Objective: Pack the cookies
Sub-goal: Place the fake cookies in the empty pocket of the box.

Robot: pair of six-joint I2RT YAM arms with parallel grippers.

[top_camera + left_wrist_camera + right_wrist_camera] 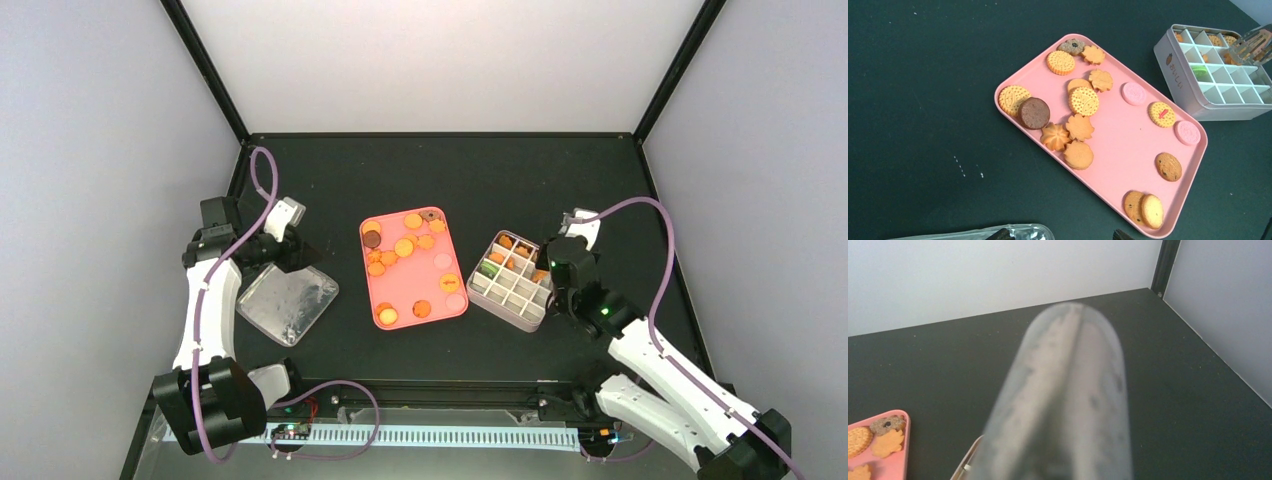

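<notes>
Cookies: mostly loose on pink tray, tabletop centre; some in divided box beside tray's right edge; right gripper pinches tongs over box, seemingly to place one; left gripper by clear lid, grip cannot be told.

The black desk carries three things. A pink tray lies at its middle. A white divided box stands just beside the tray, toward the right edge. A clear plastic lid lies nearer the left edge, seemingly flat on the desk.
</notes>
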